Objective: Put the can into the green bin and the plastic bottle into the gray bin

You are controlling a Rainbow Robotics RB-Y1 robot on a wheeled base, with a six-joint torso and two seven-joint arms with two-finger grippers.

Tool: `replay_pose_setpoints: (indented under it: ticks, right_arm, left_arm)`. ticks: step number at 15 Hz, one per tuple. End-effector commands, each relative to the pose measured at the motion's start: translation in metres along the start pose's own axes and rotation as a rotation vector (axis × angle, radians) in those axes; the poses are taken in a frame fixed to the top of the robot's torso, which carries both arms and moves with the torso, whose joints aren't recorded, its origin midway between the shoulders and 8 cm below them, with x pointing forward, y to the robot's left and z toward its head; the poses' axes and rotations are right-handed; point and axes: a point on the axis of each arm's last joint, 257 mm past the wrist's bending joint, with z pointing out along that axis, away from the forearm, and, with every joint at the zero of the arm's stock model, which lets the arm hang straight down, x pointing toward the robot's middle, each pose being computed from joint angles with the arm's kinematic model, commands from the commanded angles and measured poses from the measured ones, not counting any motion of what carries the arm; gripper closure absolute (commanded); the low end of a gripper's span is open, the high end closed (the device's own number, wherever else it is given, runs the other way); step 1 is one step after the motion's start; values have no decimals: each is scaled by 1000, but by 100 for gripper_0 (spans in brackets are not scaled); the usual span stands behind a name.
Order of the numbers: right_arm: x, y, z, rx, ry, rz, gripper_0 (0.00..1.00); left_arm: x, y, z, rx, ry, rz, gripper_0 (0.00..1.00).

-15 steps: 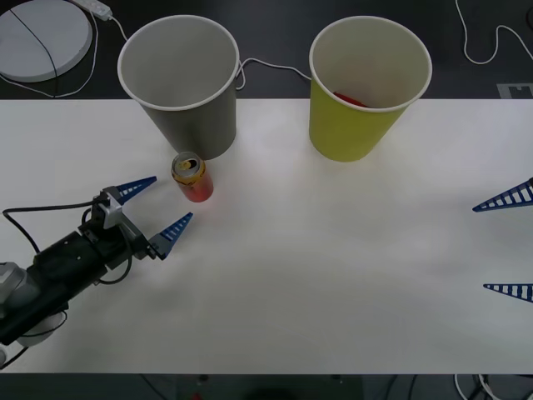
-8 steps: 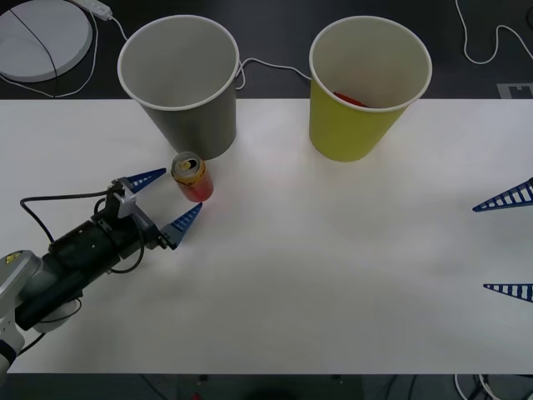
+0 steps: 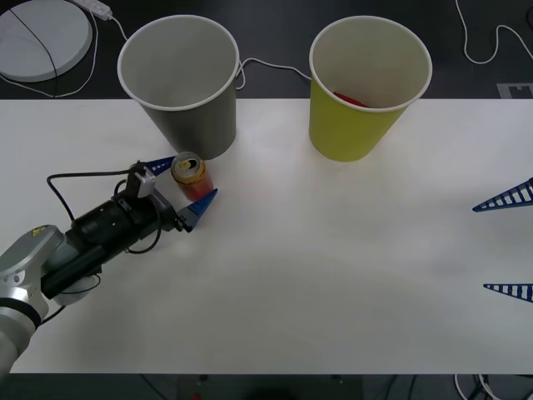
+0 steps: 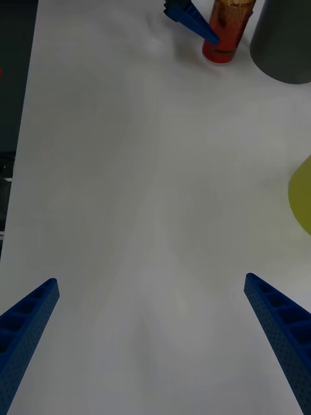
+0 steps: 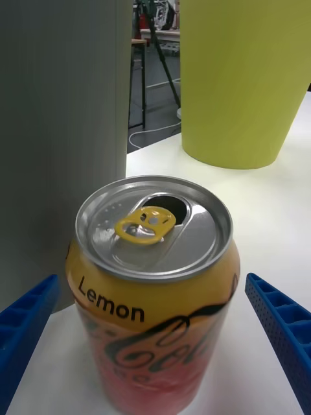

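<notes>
A white table [image 3: 333, 275] carries everything. Beyond the table's far edge the floor is dark. A round pale gray disc [image 3: 37, 37], perhaps a stool seat or a lid, lies past the table's far left corner, with a white cable [image 3: 108, 21] trailing beside it. Another white cable [image 3: 483, 46] curls on the floor past the table's far right corner.

Red-and-gold can [image 3: 191, 177] stood upright, opened, just before the gray bin [image 3: 180, 83]; green bin [image 3: 367, 87] stood well apart.
</notes>
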Motion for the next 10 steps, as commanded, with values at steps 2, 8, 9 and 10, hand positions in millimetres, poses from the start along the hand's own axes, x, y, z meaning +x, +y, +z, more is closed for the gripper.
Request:
replay_pose_setpoints:
  ticks: [2, 8, 9, 10]
  right_arm:
    - [0, 0, 0, 0, 0, 0, 0]
    - [0, 0, 0, 0, 0, 0, 0]
    - [0, 0, 0, 0, 0, 0, 0]
    - [0, 0, 0, 0, 0, 0, 0]
  left_arm:
    - [-2, -1, 10, 2, -4, -6, 0]
    - [-1, -6, 12, 10, -1, 0, 98]
    - [0, -6, 11, 11, 3, 3, 100]
    - [1, -7, 12, 12, 3, 3, 100]
